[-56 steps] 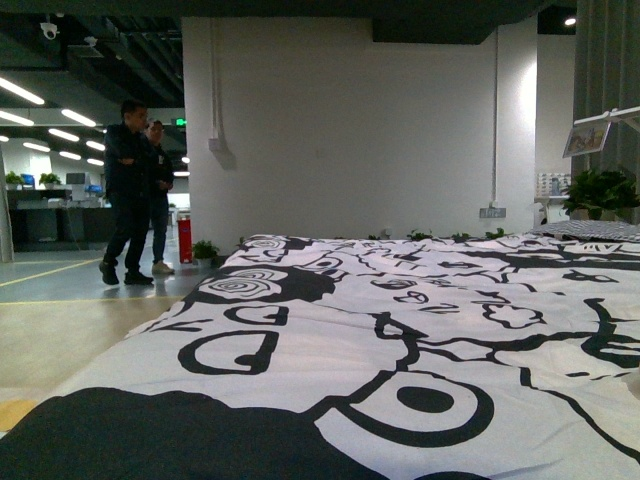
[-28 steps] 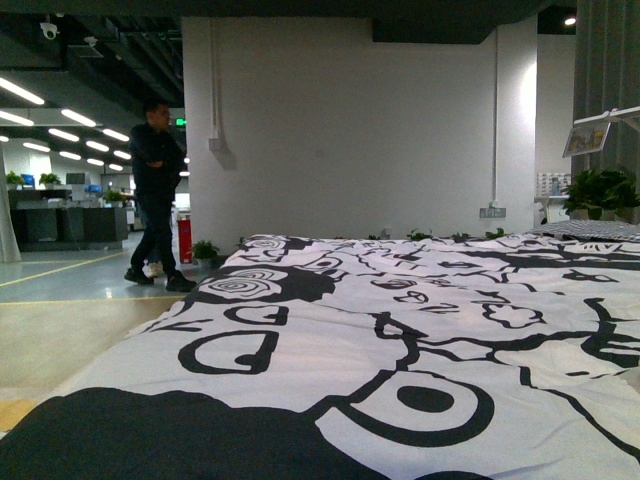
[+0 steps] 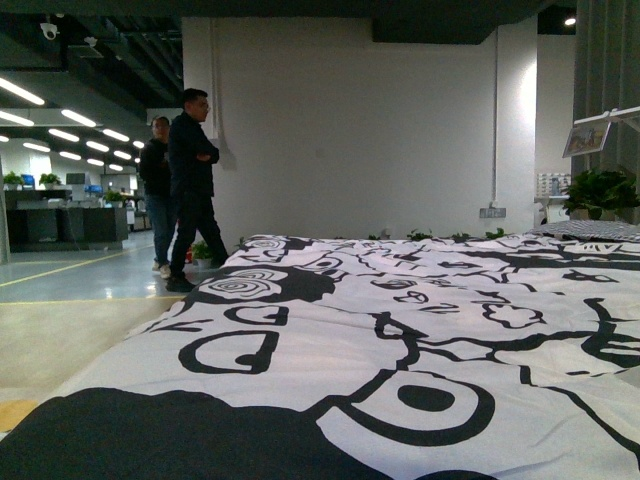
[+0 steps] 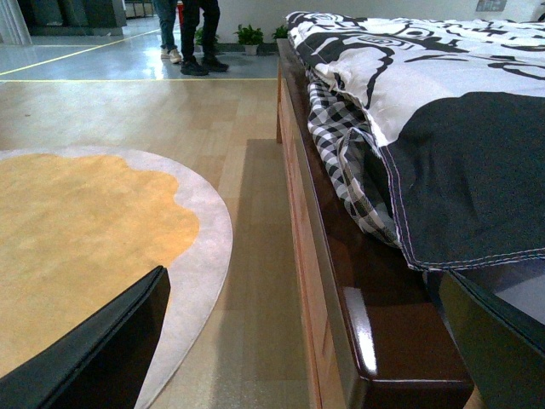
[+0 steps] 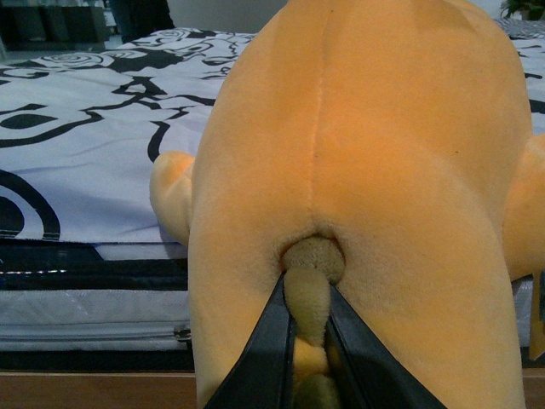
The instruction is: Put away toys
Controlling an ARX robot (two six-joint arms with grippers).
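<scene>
The plush toy (image 5: 366, 170), orange-yellow with a stitched seam down its back, fills the right wrist view. My right gripper (image 5: 308, 298) is shut on its olive-brown tail, the two black fingers (image 5: 268, 345) pinching that tail from either side. The toy hangs in front of the bed's edge; its head is hidden. My left gripper (image 4: 302, 341) stands open with nothing between its fingers, hovering low beside the bed's dark wooden frame (image 4: 375, 332). Neither arm nor the toy shows in the front view.
A bed with a black-and-white patterned duvet (image 3: 400, 330) fills the front view. A checked sheet (image 4: 345, 162) hangs over the frame. A round orange rug (image 4: 85, 239) lies on the wooden floor. Two people (image 3: 190, 190) stand by the white wall.
The people in the background have walked to the right, closer to the white wall. The bed has not changed.
</scene>
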